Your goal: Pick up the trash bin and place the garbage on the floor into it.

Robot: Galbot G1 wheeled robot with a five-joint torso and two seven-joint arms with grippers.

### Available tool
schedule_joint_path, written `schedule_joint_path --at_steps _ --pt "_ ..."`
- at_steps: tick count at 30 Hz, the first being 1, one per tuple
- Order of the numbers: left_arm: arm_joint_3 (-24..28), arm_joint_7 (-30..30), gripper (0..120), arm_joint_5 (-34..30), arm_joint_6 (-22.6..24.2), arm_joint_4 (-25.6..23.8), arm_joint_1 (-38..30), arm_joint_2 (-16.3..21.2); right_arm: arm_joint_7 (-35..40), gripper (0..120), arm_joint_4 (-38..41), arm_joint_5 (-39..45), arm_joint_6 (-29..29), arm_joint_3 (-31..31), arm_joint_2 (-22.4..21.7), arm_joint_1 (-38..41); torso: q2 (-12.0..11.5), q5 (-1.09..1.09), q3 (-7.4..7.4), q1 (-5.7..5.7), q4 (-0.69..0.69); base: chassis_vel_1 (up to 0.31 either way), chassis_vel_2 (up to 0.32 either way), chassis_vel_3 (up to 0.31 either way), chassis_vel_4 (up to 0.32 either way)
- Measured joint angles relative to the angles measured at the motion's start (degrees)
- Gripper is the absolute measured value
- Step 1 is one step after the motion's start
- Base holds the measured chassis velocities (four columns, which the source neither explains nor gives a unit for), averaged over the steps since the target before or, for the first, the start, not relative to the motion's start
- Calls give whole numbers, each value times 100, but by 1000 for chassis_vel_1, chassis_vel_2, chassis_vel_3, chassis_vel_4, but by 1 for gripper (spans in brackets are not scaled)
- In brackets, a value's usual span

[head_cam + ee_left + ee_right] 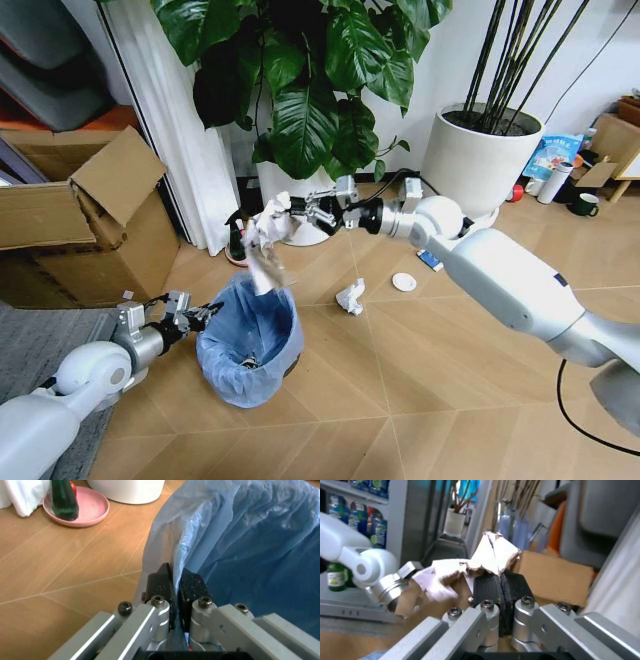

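So the thing that matters here is the drop line. The right hand point(296, 213) is clamped shut on a crumpled white paper point(266, 238), which hangs down from the fingers, and its lower end dangles right over the far rim of the trash bin point(250, 345). The bin is nearer to the robot and a bit left of that hand, so the paper sits more over the far edge than over the middle of the opening. My guess is the hand wants to come a touch nearer before letting go, or the paper could catch the rim.

The left hand point(196, 317) is pinched shut on the blue bag and rim at the bin's left side, and in the left wrist view the pads point(161, 587) squeeze the liner point(250, 543) between them. Whether the bin is lifted or resting on the floor, can't tell.

More garbage is on the floor to the right: a white wrapper point(350, 296), a white disc point(404, 282) and a small blue packet point(429, 260), all well apart from the bin.
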Motion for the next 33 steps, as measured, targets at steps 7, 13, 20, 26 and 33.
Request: schedule_joint_path --at_steps 7,13,20,26,33 --pt "-376 4 0 44 19 -145 299 77 -5 0 -272 -171 76 -492 411 95 0 0 0 0 2 0 0 0 0" --pt "-642 -3 0 75 43 -239 497 174 -8 0 -427 -241 116 -947 621 212 0 -1 0 0 2 0 0 0 0" --pt "-921 -9 0 100 45 -380 805 218 -7 0 -527 -322 131 -1420 872 265 0 0 0 0 1 0 0 0 0" --pt "-1052 -13 0 117 45 -449 998 261 13 15 -641 -424 134 -1545 954 287 0 0 -1 0 1 0 0 0 0" --pt "-1080 -21 0 128 45 -465 1026 277 -53 40 -679 -472 128 -1614 841 366 0 1 -1 0 1 0 0 0 0"
